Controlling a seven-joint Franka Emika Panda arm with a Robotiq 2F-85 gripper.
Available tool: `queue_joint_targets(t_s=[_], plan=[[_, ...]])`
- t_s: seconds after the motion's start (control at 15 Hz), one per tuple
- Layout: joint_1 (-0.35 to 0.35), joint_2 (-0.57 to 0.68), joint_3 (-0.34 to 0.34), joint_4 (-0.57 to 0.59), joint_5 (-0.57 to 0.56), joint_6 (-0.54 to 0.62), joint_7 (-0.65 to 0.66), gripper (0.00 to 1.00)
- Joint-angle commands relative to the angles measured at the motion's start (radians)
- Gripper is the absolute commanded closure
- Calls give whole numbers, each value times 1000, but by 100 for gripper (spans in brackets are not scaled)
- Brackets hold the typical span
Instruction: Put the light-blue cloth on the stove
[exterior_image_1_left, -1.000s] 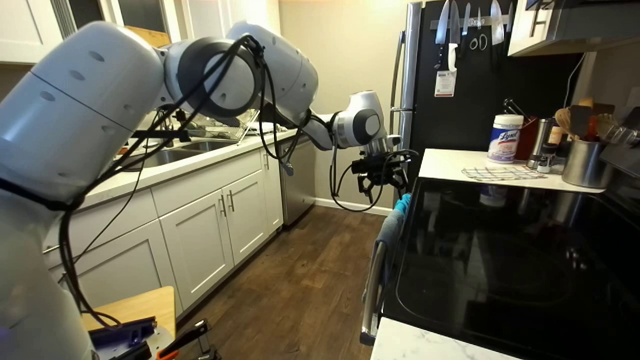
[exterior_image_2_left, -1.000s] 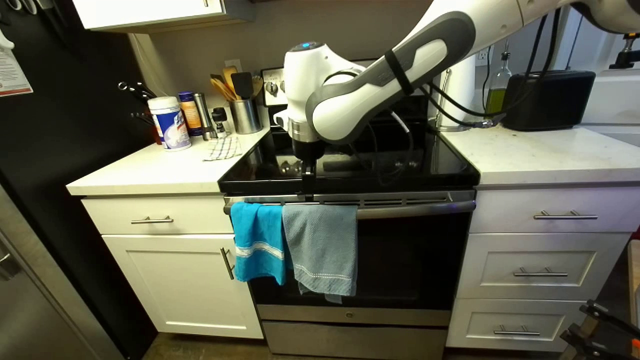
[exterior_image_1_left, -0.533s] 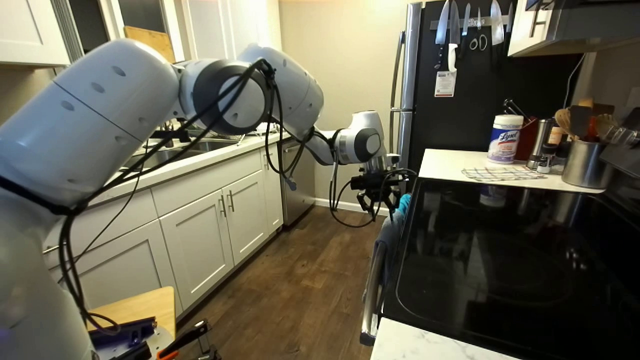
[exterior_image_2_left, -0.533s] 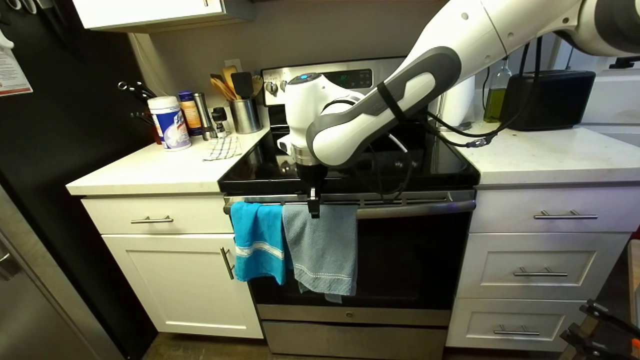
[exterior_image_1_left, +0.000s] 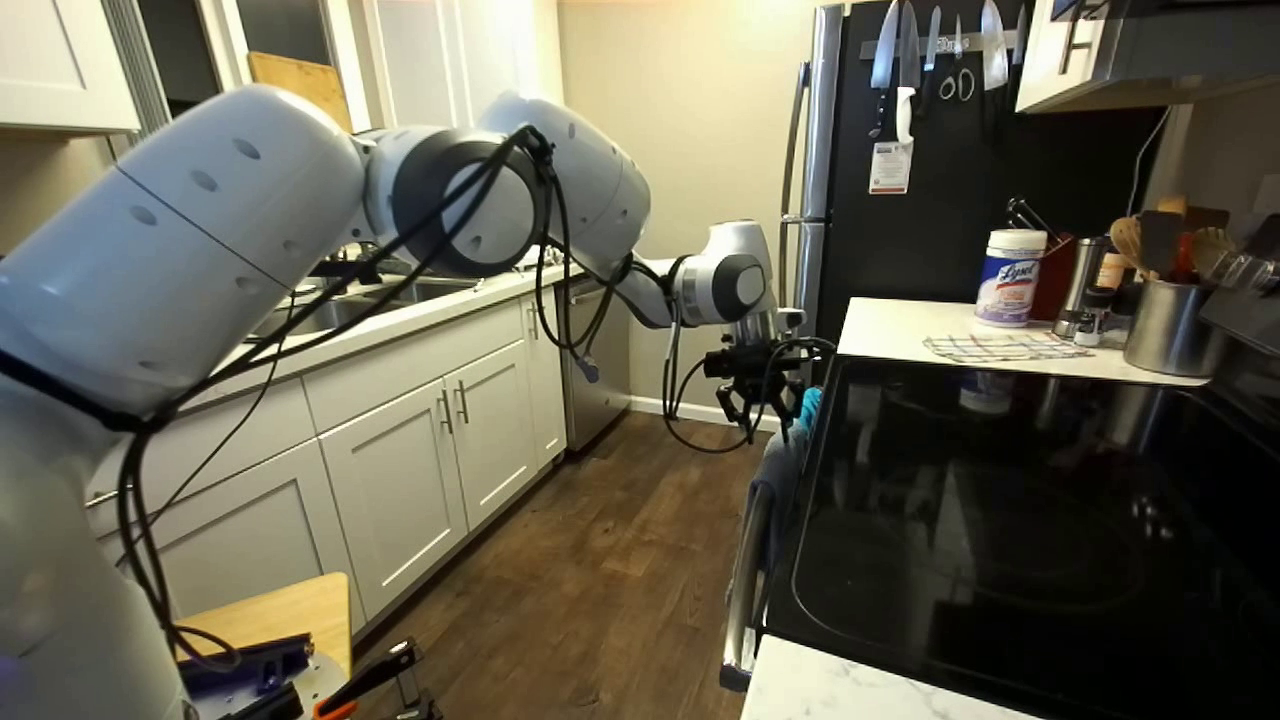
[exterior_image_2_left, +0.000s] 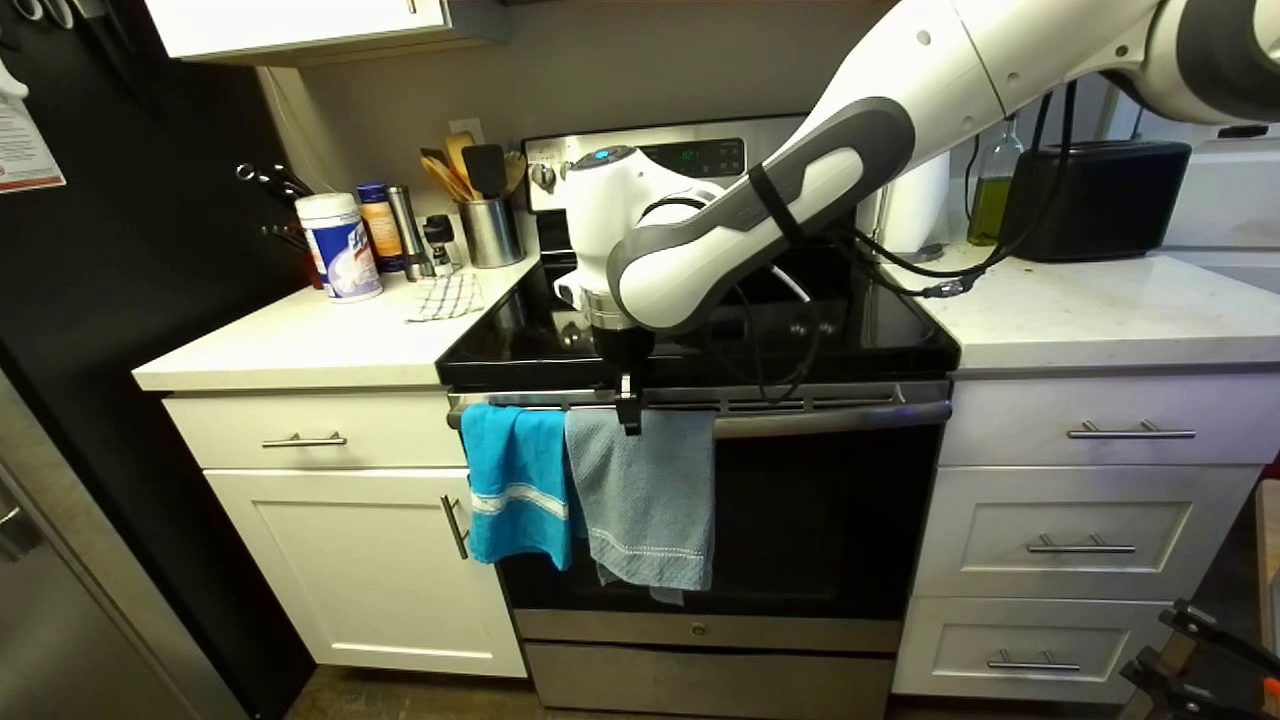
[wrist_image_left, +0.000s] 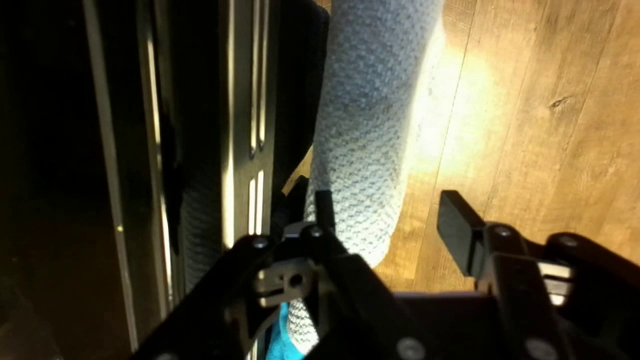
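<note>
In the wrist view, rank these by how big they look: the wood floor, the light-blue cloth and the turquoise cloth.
By visible area:
Largest: the wood floor
Middle: the light-blue cloth
Smallest: the turquoise cloth, just a small piece showing past the gripper, so its full size can't be judged here.

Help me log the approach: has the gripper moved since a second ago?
Yes, mainly downward: in an exterior view, the gripper sits lower against the oven handle, its tip now crossing the handle's line instead of ending above it.

White arm (exterior_image_2_left: 740, 235), grey panels (exterior_image_2_left: 888, 132), black cables (exterior_image_1_left: 537, 148), screw-studded black gripper (wrist_image_left: 389, 222)
</note>
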Motion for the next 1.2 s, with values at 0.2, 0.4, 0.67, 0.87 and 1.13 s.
queue_joint_targets(t_s=[0.2, 0.4, 0.67, 0.87, 1.13], plan=[[-4, 21, 2, 38, 24, -60, -42, 0], [-5, 27, 0, 44, 22, -59, -42, 36], [-6, 37, -1, 57, 23, -63, -41, 62], [-7, 38, -3, 65, 23, -65, -40, 81], [-7, 39, -6, 76, 23, -69, -39, 100]])
